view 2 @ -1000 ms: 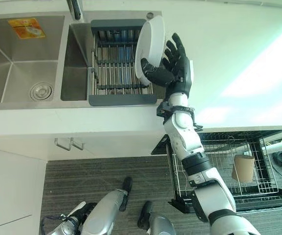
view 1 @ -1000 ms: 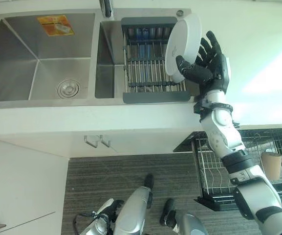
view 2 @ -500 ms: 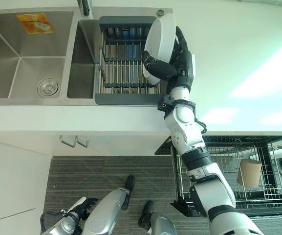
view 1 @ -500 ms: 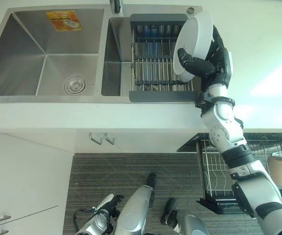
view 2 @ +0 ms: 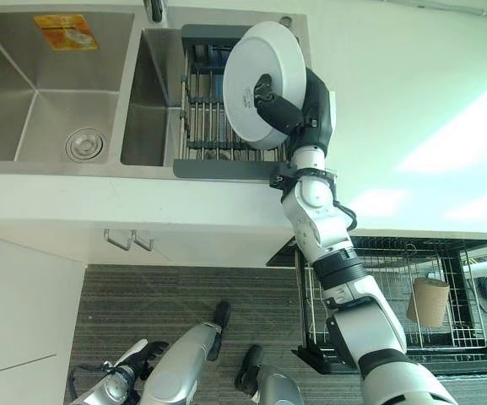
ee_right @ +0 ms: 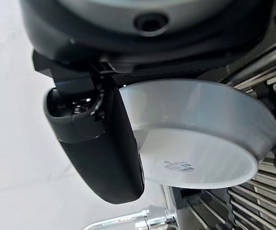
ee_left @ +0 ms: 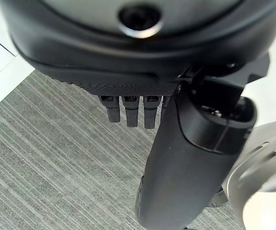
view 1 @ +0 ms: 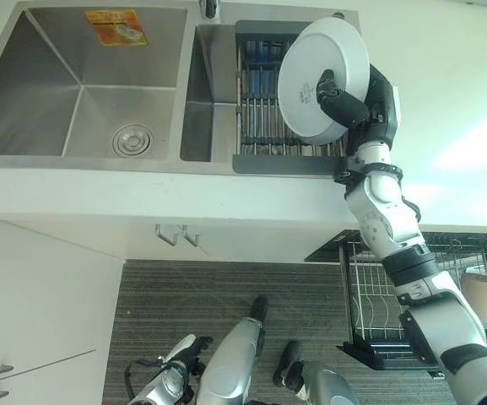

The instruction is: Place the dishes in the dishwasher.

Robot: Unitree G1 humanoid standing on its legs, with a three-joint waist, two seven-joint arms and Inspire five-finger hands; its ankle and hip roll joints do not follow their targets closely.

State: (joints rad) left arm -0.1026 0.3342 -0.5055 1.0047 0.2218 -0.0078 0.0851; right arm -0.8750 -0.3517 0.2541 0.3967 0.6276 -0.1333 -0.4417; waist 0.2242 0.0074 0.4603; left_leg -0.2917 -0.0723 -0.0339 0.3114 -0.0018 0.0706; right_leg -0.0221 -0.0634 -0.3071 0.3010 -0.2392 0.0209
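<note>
One dish: round white glazed plate (view 1: 321, 78), held tilted above the grey drying rack (view 1: 268, 126) in the steel sink (view 1: 83, 93).
Right hand (view 1: 363, 105): fingers clamp its rim.
Handling: I judge it stiff, slippery, breakable; grip the rim firmly.
Left hand (ee_left: 128, 108): fingers hang relaxed near the floor.

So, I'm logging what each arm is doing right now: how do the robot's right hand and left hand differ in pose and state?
The right hand is raised over the drying rack in the sink; the left hand hangs low over the striped floor. The right hand grips a white plate, thumb across its underside; the left hand holds nothing, fingers relaxed. Both are dark hands on silver-grey arms.
</note>
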